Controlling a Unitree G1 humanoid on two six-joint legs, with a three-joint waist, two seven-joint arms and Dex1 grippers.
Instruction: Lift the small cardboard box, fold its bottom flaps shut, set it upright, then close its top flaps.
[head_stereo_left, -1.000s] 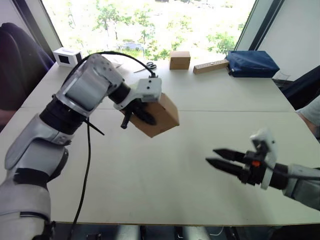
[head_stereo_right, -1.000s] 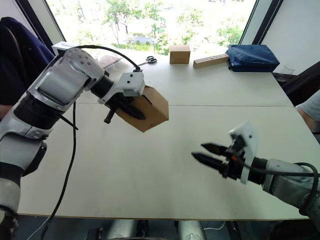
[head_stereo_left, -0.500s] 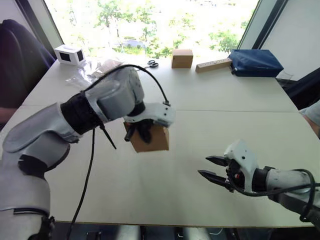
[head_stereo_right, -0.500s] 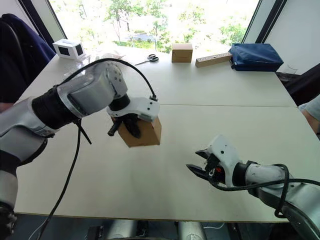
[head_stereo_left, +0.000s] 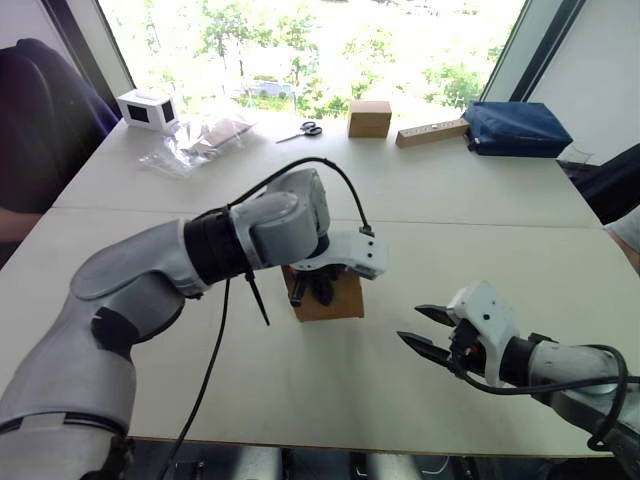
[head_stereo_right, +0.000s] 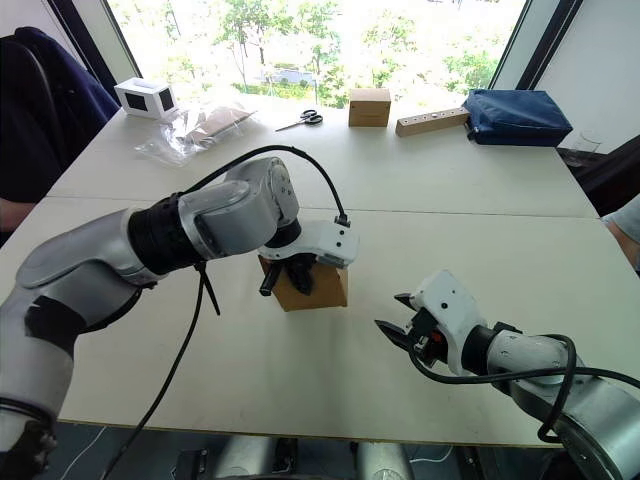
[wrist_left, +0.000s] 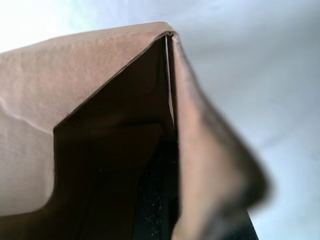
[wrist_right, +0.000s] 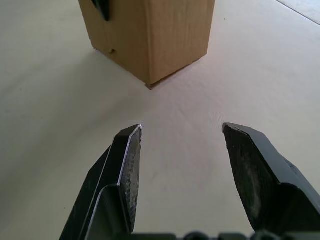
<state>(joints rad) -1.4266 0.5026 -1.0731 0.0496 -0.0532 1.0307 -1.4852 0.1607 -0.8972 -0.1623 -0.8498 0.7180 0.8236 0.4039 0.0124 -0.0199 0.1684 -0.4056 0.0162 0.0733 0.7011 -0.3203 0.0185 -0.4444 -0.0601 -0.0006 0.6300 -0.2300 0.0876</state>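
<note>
On the table (head_stereo_left: 420, 200) stands the small cardboard box (head_stereo_left: 335, 300), plain brown, left gripper (head_stereo_left: 312, 288) clamping it; right gripper (head_stereo_left: 428, 330) jaws apart.

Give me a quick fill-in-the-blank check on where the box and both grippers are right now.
1. The small cardboard box now rests on the ____.
2. The left gripper is shut on the ____.
3. The right gripper has its fingers ____, with nothing between them.
4. At the table's far edge, the scissors lie to the robot's ____ of the cube-like box.

Missing words: table; box; open; left
</note>
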